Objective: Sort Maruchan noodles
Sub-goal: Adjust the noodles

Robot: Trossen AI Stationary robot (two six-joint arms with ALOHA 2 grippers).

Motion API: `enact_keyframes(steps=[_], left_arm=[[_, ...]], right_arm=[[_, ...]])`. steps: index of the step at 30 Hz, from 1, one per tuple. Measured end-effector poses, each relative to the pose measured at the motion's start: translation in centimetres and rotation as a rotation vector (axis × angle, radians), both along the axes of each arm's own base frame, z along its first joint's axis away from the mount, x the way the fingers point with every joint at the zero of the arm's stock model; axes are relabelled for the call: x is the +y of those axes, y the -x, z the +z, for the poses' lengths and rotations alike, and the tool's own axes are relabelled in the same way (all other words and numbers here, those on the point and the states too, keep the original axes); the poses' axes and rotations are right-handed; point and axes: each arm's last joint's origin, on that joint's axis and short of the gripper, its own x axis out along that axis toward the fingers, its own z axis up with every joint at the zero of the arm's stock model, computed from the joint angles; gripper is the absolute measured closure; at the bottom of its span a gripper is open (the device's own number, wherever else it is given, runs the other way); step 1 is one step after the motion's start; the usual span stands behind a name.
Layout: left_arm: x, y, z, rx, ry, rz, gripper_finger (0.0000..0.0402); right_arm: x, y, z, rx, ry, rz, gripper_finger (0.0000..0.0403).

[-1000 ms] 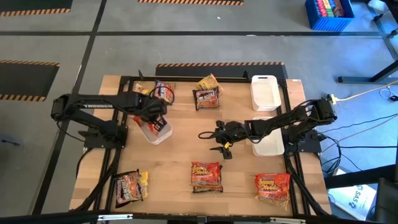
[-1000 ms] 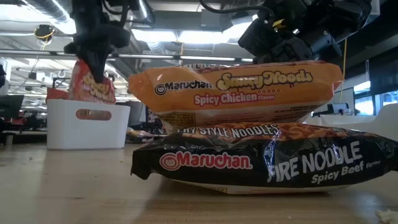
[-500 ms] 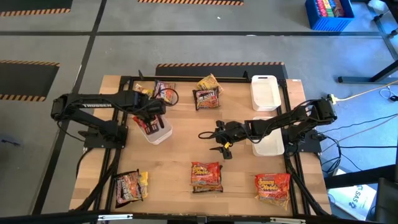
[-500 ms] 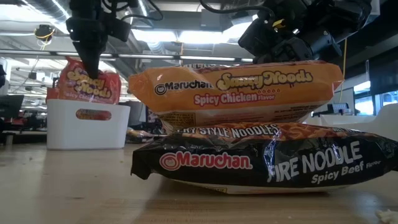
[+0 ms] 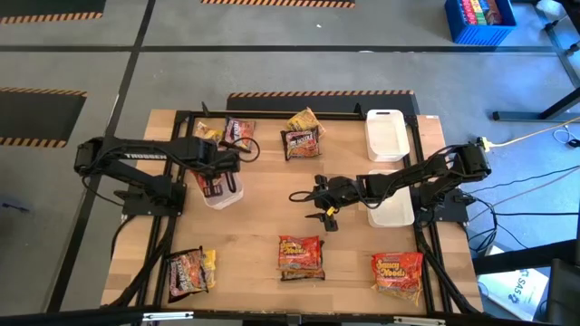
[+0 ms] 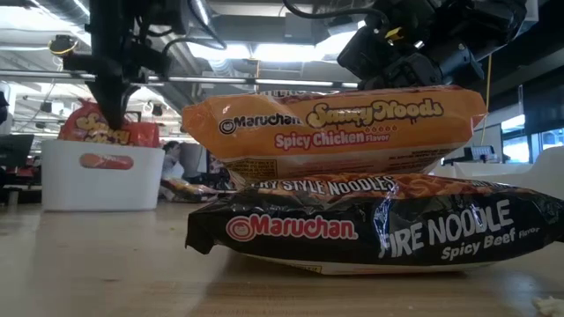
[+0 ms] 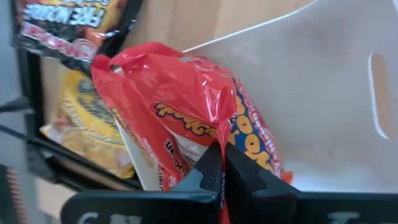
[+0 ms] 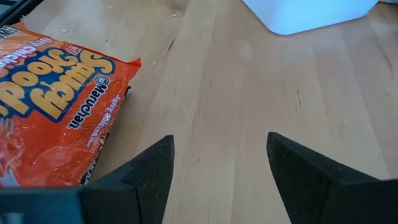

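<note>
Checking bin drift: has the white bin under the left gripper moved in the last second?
Yes. In the high view the white bin has slid toward the table's left edge and slightly toward the packets at the far edge, along with the left gripper holding the red packet.

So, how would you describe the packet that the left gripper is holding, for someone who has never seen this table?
Find the white bin on the left half of the wooden table, beside the left arm. The red-orange noodle packet stands on edge inside it, pinched by the left gripper. It is the only packet in a bin; all the others lie outside the bins, some on top of others.
</note>
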Motion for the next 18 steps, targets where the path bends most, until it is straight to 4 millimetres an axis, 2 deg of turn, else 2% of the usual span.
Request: enact_keyframes(steps=[18], left_arm=[[0.34,-0.3,-0.06,0.056,-0.117,-0.198,0.0401]], right_arm=[[0.14,-0.12,0.22,-0.024,-0.023,0.029,0.0166]])
